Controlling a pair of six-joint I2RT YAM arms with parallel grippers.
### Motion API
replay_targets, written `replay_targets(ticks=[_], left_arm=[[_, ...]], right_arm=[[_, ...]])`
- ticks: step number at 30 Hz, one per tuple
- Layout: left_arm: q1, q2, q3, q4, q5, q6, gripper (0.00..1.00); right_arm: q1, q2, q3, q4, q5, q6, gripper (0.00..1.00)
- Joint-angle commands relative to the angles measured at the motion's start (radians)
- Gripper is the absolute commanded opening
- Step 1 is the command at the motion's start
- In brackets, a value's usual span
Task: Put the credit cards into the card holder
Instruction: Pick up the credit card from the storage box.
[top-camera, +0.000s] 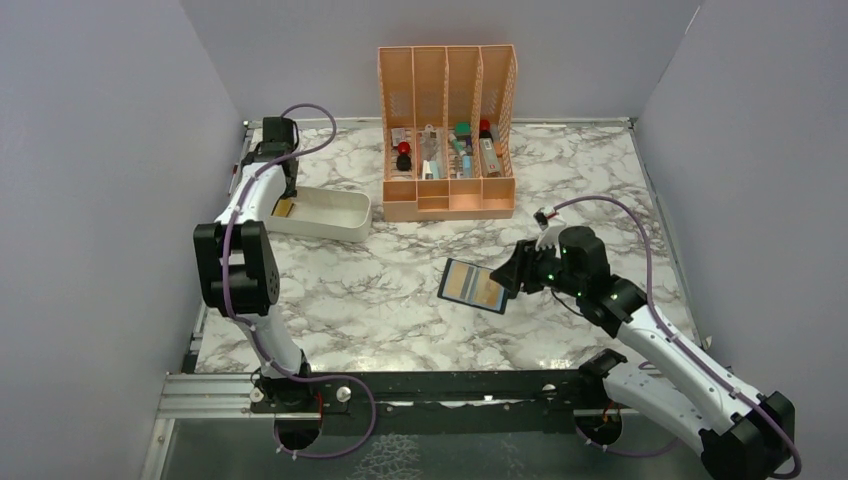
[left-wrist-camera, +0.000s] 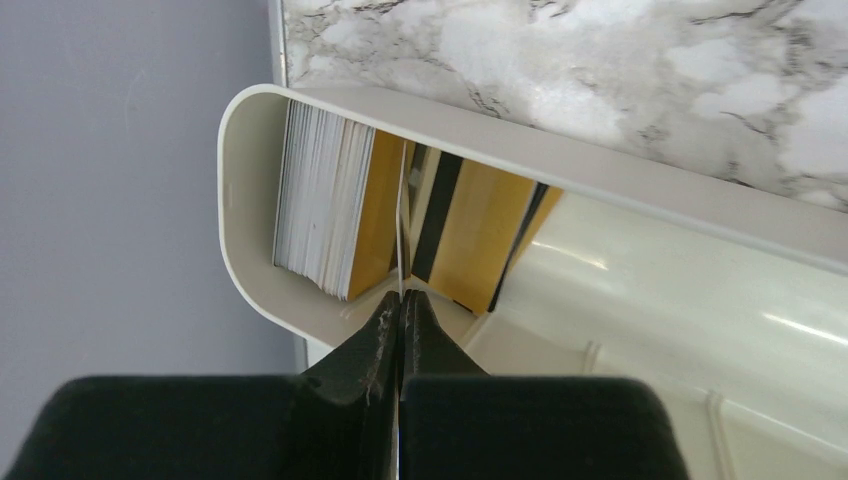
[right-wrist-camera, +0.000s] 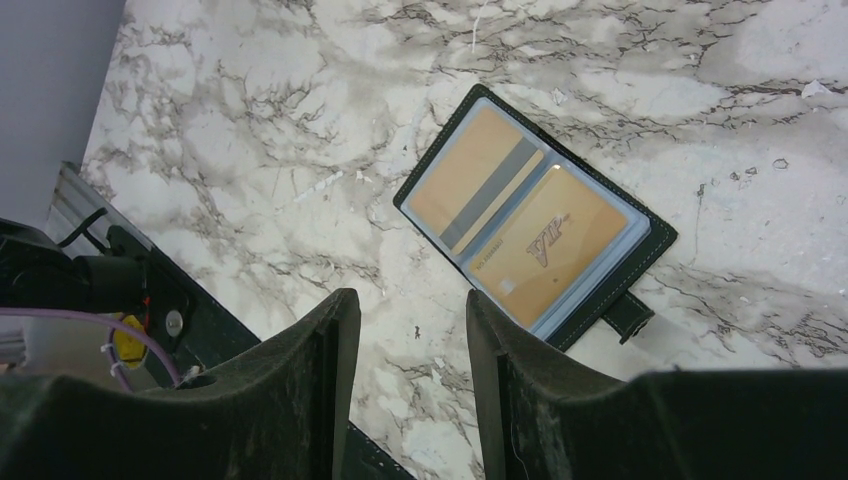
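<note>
In the tray (left-wrist-camera: 238, 190) at far left, the left gripper (left-wrist-camera: 402, 300) is pinched shut on one upright card (left-wrist-camera: 401, 215), edge toward it; the open holder (top-camera: 473, 286) lies well right on the tabletop (top-camera: 370, 305), just ahead of the empty, half-open right gripper (right-wrist-camera: 410, 300).

pinched card (left-wrist-camera: 402, 225): seen edge-on only, clamped in the left gripper (left-wrist-camera: 402, 298); neither face shows.
credit cards (left-wrist-camera: 325, 200): stack edges too fine to count.
white tray (left-wrist-camera: 600, 165): cut off by the right and bottom edges of the left wrist view.
orange organiser (top-camera: 447, 80): contents too small to identify.
card holder (top-camera: 470, 285): right edge covered by the right gripper (top-camera: 514, 274) (top view only).
</note>
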Motion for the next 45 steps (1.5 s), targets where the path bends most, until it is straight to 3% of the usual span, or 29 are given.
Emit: replay_targets(ticks=[1, 7, 15, 18, 23, 25, 32, 35, 41, 45], left_arm=[[-0.001, -0.114, -0.010, -0.057, 0.125, -0.094, 0.00], [-0.001, -0.275, -0.021, -0.054, 0.305, -0.206, 0.00], [-0.001, -0.487, -0.095, 0.080, 0.852, -0.395, 0.00], [-0.002, -0.562, -0.188, 0.252, 1.056, -0.544, 0.00], [-0.023, -0.640, -0.450, 0.796, 1.330, -1.002, 0.00], [-0.076, -0.661, -0.513, 0.886, 1.326, -1.087, 0.00], [-0.367, -0.610, -0.564, 0.960, 1.319, -1.144, 0.00], [-0.457, -0.588, -0.580, 0.995, 1.325, -1.163, 0.00], [-0.521, -0.558, -0.622, 1.010, 1.317, -1.161, 0.00], [-0.550, -0.533, -0.636, 1.028, 1.317, -1.159, 0.00]], right_arm=[[0.002, -0.034, 0.029, -0.030, -0.021, 0.013, 0.49], [0.002, -0.051, 0.025, -0.024, -0.072, 0.060, 0.49], [0.002, -0.064, 0.011, 0.079, -0.213, 0.201, 0.49], [0.002, -0.066, 0.015, 0.152, -0.231, 0.256, 0.49], [0.001, -0.008, 0.022, 0.312, -0.256, 0.348, 0.50], [0.002, 0.037, 0.044, 0.343, -0.275, 0.389, 0.50], [0.002, 0.194, 0.060, 0.637, -0.377, 0.536, 0.49], [0.002, 0.251, 0.091, 0.631, -0.375, 0.557, 0.48], [0.002, 0.253, 0.013, 0.784, -0.361, 0.625, 0.46], [0.002, 0.237, 0.009, 0.759, -0.341, 0.614, 0.44]])
